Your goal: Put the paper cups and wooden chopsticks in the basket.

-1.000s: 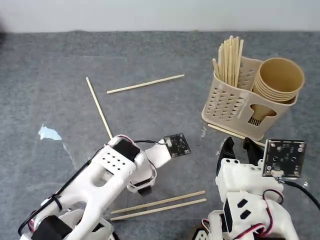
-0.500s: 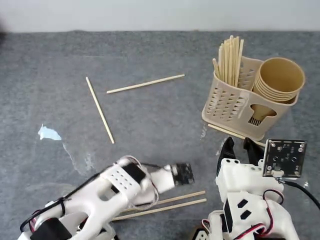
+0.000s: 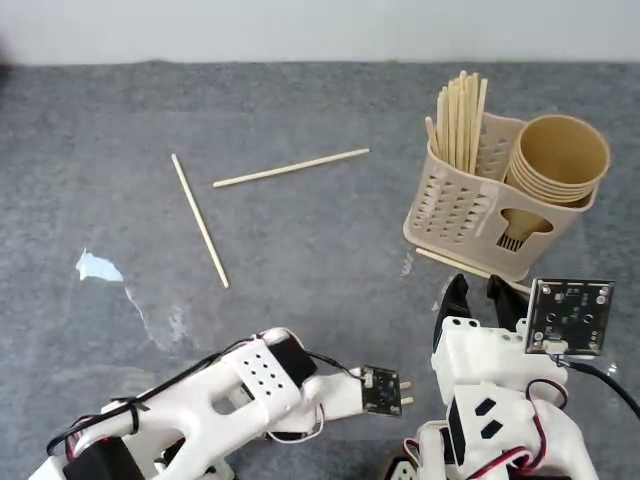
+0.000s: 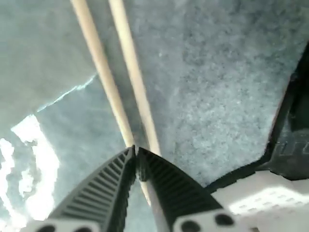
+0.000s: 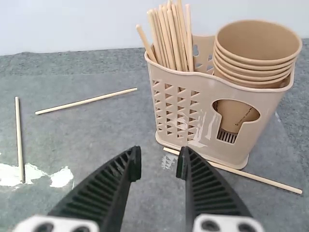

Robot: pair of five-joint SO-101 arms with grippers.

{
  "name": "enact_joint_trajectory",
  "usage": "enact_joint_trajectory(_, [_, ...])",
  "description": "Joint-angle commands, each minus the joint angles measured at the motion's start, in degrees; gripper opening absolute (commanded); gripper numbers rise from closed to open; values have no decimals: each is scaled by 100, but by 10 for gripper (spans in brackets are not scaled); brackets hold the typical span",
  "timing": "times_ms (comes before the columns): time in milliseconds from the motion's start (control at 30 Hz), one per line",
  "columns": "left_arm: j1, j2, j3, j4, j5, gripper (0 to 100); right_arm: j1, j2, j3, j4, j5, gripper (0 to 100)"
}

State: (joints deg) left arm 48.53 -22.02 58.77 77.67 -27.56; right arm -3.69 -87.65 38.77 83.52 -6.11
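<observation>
Left gripper (image 4: 135,153) hangs low over the grey table (image 3: 300,240), at the lower middle of the high view; its jaws are almost closed, tip against tip, and I cannot tell if they pinch anything. Two wooden chopsticks (image 4: 103,72) lie side by side directly under the tips; their long axis runs nearly along the fingers and not across the gap (this is the relation that matters, I think). To take one, the jaws probably need to open but not turn. The left arm is clearly the nearer one to this pair.

Right gripper (image 5: 158,162) is half open and holds nothing; it stands at the lower right of the high view, facing the basket (image 3: 455,215). The basket, at the upper right, already holds a bundle of chopsticks and the stacked paper cups (image 3: 560,150); one chopstick (image 3: 470,265) lies at its foot, near the right gripper. Two more chopsticks (image 3: 200,220) lie at the upper left, well apart from both arms.
</observation>
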Motion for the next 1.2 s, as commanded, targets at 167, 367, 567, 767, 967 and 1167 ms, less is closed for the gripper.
enact_joint_trajectory(167, [-668, -79, -822, 114, -53, 12, 40, 57, 18, -110, -9, 139])
enact_joint_trajectory(367, [-2945, -18, -2615, 70, 246, 12, 40, 57, 18, -101, -9, 139])
enact_joint_trajectory(567, [-4527, 149, -3160, -1064, 1662, 13, 22, 57, 18, -101, -9, 140])
enact_joint_trajectory(767, [-4870, 1521, -3486, -1530, 2198, 54, 13, 57, 18, -101, -9, 140])
enact_joint_trajectory(967, [-5398, 3147, -4998, -1503, 2725, 190, 13, 57, 18, -92, -9, 140])
enact_joint_trajectory(1167, [-5582, 4545, -6527, -1503, 2752, 167, 13, 57, 18, -92, -9, 140])
